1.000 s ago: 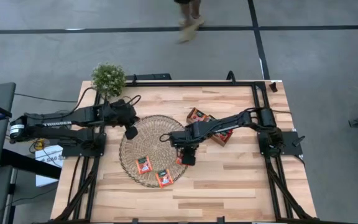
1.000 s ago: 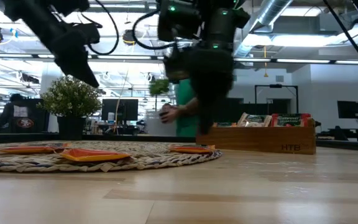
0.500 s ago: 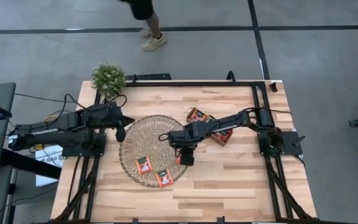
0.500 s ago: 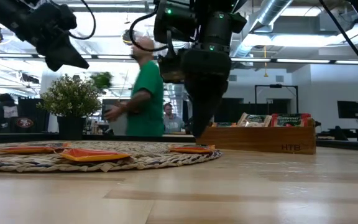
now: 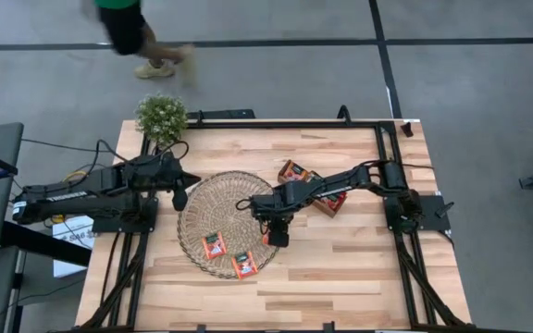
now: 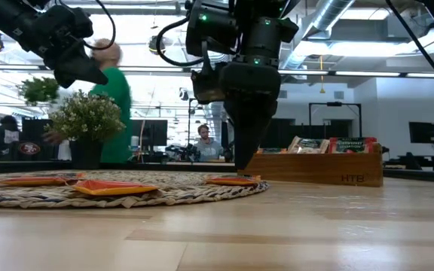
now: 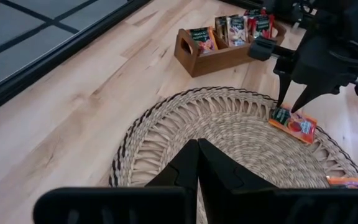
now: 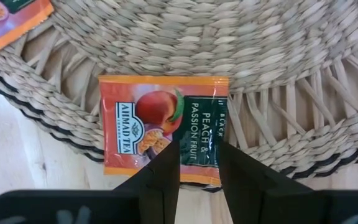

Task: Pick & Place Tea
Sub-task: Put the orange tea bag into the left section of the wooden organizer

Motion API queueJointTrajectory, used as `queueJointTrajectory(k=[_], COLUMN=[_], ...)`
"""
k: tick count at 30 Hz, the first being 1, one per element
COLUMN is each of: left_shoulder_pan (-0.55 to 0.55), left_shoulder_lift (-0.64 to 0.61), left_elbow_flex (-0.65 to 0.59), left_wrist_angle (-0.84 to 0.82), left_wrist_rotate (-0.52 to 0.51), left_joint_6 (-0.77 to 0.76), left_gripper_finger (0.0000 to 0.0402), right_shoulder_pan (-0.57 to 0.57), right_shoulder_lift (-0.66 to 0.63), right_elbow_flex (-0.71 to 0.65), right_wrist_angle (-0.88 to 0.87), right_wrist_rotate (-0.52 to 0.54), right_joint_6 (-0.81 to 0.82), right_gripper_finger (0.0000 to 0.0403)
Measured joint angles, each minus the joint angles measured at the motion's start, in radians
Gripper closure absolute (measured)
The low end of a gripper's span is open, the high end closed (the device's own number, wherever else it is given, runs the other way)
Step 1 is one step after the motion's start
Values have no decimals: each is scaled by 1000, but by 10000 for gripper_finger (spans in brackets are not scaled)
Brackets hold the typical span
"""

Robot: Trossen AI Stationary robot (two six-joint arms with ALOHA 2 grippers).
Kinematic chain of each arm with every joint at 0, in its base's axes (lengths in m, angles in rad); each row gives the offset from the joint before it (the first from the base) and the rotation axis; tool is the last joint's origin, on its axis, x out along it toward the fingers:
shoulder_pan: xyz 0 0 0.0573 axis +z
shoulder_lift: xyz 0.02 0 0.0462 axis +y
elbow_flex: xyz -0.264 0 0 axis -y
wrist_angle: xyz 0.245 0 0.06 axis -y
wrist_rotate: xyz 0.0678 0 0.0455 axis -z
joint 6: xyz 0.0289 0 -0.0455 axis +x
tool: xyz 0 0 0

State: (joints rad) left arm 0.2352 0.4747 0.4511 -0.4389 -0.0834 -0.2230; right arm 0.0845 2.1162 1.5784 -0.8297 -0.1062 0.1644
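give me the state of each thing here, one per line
right gripper: open, fingers straddling a red-orange sachet at the mat's edge
red-orange sachet: flat on the wicker mat, not gripped
other two sachets: flat on the mat
wicker mat: flat on the table
left gripper: shut, raised by the mat's left edge
wooden tray: upright, sachets standing in it
potted plant: upright at the table corner

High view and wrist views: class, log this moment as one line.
right gripper: open, above tea sachet at wicker mat edge | left gripper: shut, waits at mat's other side | wooden tray: holds sachets
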Motion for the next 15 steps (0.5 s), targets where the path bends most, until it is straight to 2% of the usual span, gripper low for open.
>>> queueJointTrajectory(k=[6, 15], left_shoulder_pan=[0, 0], left_shoulder_lift=[0, 0], left_elbow_flex=[0, 0], left_wrist_angle=[0, 1], left_wrist_rotate=[0, 0], left_joint_6=[2, 7], left_gripper_finger=[401, 401], right_shoulder_pan=[-2, -1], right_shoulder_lift=[0, -4], right_elbow_flex=[-3, -80], right_wrist_angle=[1, 8], right_wrist_rotate=[0, 1], right_joint_6=[3, 56], right_gripper_finger=[305, 305])
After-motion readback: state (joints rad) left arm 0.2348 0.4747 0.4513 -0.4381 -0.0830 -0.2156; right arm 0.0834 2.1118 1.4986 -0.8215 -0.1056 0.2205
